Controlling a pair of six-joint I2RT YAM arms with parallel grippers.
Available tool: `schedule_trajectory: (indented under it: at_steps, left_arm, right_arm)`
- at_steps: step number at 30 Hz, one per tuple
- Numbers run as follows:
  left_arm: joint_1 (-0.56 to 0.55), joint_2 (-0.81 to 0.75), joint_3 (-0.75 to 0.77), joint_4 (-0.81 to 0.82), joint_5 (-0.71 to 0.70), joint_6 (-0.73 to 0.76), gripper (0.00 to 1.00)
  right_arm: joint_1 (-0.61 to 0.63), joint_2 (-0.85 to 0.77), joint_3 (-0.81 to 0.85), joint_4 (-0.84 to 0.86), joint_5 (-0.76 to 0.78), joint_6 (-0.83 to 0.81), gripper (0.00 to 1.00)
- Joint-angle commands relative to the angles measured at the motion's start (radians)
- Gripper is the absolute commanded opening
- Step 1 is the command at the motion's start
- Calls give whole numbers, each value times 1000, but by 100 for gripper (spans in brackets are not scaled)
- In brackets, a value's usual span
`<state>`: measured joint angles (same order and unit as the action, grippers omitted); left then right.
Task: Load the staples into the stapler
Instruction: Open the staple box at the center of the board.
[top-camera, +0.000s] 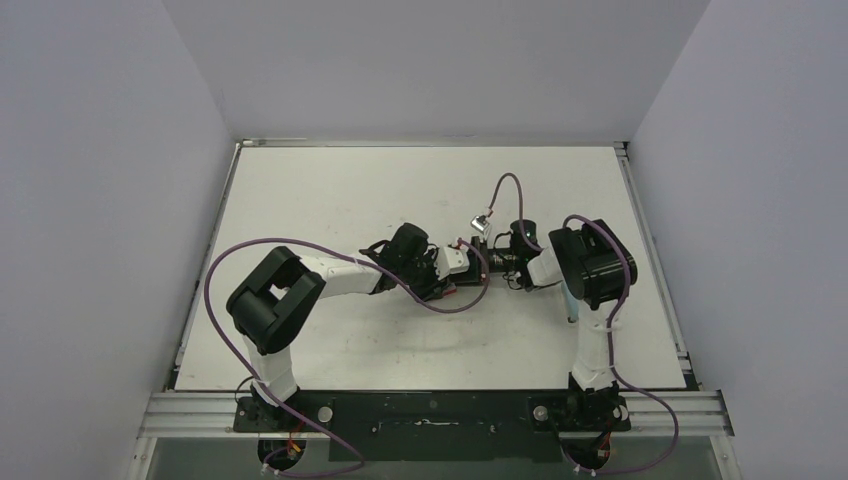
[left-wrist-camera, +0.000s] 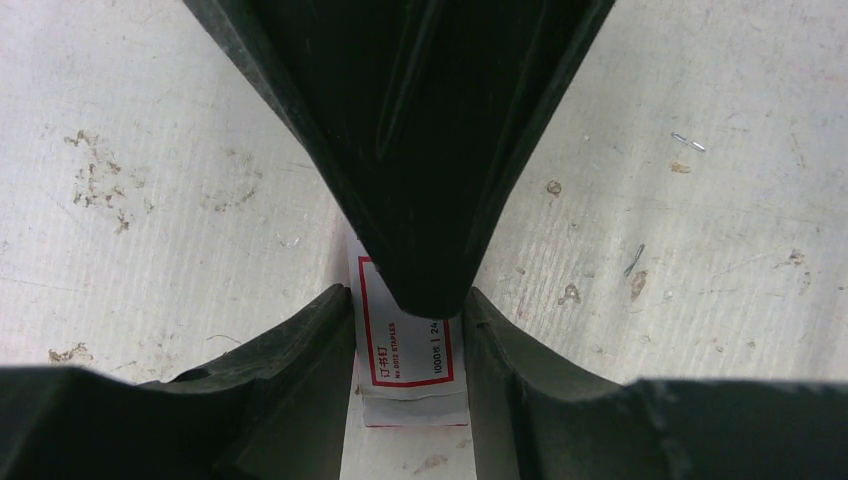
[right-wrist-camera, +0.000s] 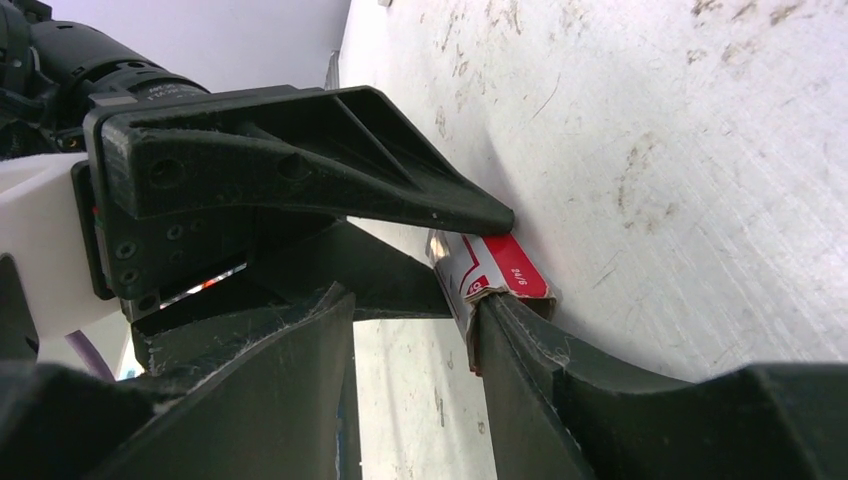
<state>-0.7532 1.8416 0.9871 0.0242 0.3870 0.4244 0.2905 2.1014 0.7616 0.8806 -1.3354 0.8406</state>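
Observation:
A small red-and-white staple box (left-wrist-camera: 405, 350) lies flat on the white table (left-wrist-camera: 150, 200). My left gripper (left-wrist-camera: 408, 305) is shut on it, with a finger pressed against each long side. My right gripper (right-wrist-camera: 415, 298) faces the left one from the other side and stands partly open, the box's end at its fingertips. One right finger (right-wrist-camera: 520, 350) touches the box's red end (right-wrist-camera: 505, 270) at its torn flap, and in the left wrist view it lies over the box top. In the top view both grippers (top-camera: 462, 265) (top-camera: 487, 262) meet mid-table. The staples inside the box are hidden. I cannot make out the stapler.
Two loose single staples (left-wrist-camera: 688, 143) (left-wrist-camera: 634, 260) lie on the table right of the box. The surface is scuffed and stained. Purple cables (top-camera: 505, 185) loop above both arms. Side rails (top-camera: 655, 250) edge the table.

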Motion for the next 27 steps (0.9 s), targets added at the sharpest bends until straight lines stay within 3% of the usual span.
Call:
schedule_trajectory:
  at_steps: [1,3,9,19,27]
  left_arm:
    - [-31,69,3,88,-32,22,31]
    - [-31,72,7,92,-32,23,31]
    - [-28,68,12,103,-40,24,31]
    - [-23,56,-7,106,-59,37,31]
    - [-23,54,-7,102,-63,43,31]
  right_arm:
    - [80,10,48,-344,27,-278,49]
    - [81,8,84,-507,50,-410,48]
    - [59,18,110,-679,60,-529,48]
    - [-13,28,144,-898,55,-706,49]
    - [-68,18,153,-961,70,-744,54]
